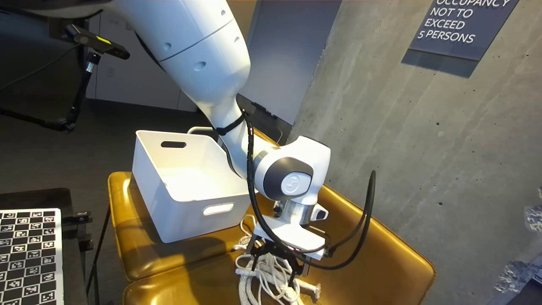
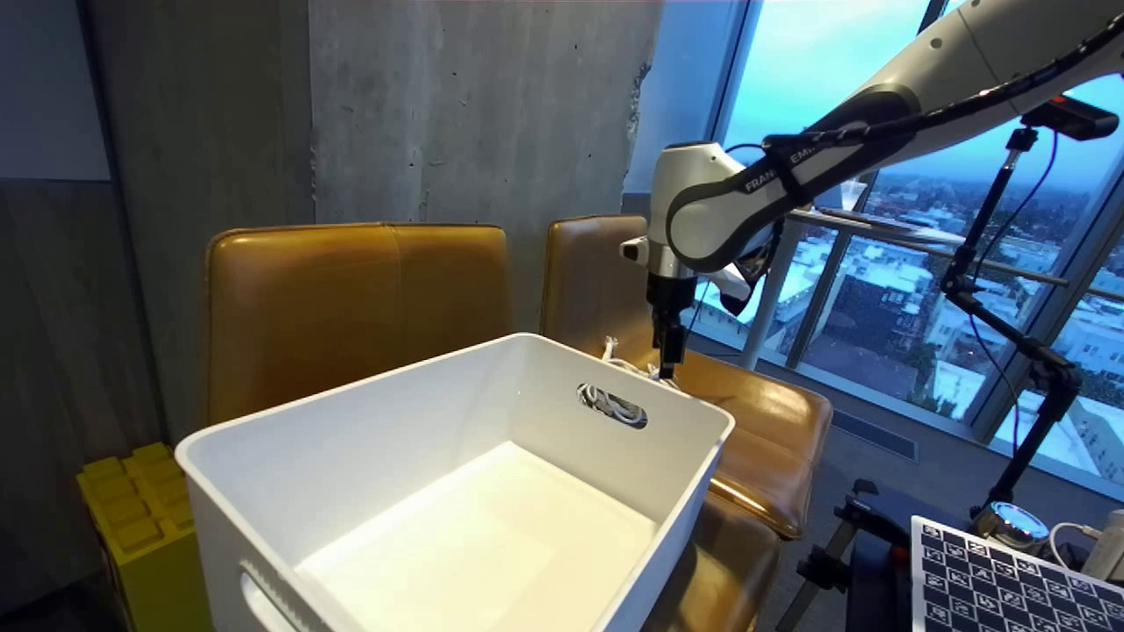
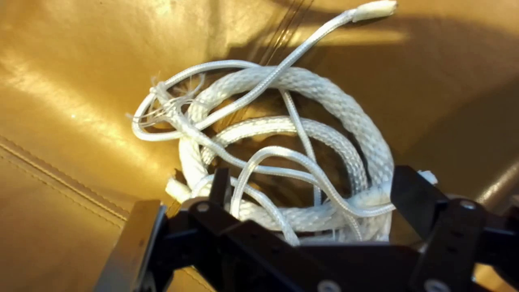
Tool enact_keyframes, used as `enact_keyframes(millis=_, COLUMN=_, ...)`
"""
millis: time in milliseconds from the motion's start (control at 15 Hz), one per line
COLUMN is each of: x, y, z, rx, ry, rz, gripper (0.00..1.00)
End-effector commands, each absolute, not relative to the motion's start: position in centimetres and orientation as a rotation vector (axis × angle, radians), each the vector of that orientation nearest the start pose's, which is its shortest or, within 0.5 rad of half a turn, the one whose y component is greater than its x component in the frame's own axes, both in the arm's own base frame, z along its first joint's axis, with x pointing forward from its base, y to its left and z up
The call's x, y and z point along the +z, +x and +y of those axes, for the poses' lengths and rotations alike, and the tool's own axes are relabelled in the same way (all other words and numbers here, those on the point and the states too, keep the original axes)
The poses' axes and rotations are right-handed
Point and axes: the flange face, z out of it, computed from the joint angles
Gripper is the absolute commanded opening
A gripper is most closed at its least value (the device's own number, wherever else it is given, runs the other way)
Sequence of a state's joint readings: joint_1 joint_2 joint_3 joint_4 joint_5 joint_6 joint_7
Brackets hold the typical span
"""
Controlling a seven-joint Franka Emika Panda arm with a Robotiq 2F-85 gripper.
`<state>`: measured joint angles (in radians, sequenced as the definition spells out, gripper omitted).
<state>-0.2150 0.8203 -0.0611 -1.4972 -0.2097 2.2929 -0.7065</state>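
We find the claw (image 3: 312,188) released, its fingers (image 3: 413,198) set well apart and pointing down. Between and below them we record a coil of thick white rope (image 3: 352,108), with thinner white cord (image 3: 279,151) looped loosely across it; we cannot tell whether either finger touches the coil. One cord end, capped in white, reaches out from the coil on the side away from the claw. Beneath the claw we note the brown leather seat (image 3: 61,235) on which the rope lies. Beside the claw stands a white bin (image 1: 182,222), upright; in an exterior view the rope shows through its slot (image 2: 615,406) nearest the claw. Past the chair backrest (image 1: 381,250) beside the claw rises a concrete wall (image 1: 402,140). Well apart from the claw we observe a checkered board (image 1: 29,254).
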Motion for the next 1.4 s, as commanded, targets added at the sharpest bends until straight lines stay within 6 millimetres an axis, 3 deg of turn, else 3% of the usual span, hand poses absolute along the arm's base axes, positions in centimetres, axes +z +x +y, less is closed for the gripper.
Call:
enact_keyframes(millis=0, x=18.0, y=69.7, z=-19.4, rx=0.211, ry=-3.126, rz=-1.067, gripper=1.0)
enact_keyframes(millis=467, x=14.6, y=69.7, z=-18.5, rx=0.265, ry=-3.099, rz=-1.134, gripper=1.0)
enact_keyframes(millis=533, x=14.2, y=69.8, z=-18.2, rx=0.272, ry=-3.097, rz=-1.136, gripper=0.91)
enact_keyframes(millis=600, x=13.9, y=69.8, z=-17.9, rx=0.279, ry=-3.094, rz=-1.139, gripper=0.74)
enact_keyframes(millis=800, x=13.2, y=70.0, z=-17.4, rx=0.287, ry=-3.091, rz=-1.143, gripper=0.49)
enact_keyframes(millis=1067, x=13.3, y=70.2, z=-16.7, rx=0.283, ry=-3.094, rz=-1.166, gripper=0.2)
enact_keyframes(millis=1200, x=14.2, y=70.3, z=-15.9, rx=0.269, ry=-3.093, rz=-1.195, gripper=0.05)
enact_keyframes(millis=1333, x=15.4, y=70.6, z=-15.2, rx=0.249, ry=-3.095, rz=-1.245, gripper=0.0)
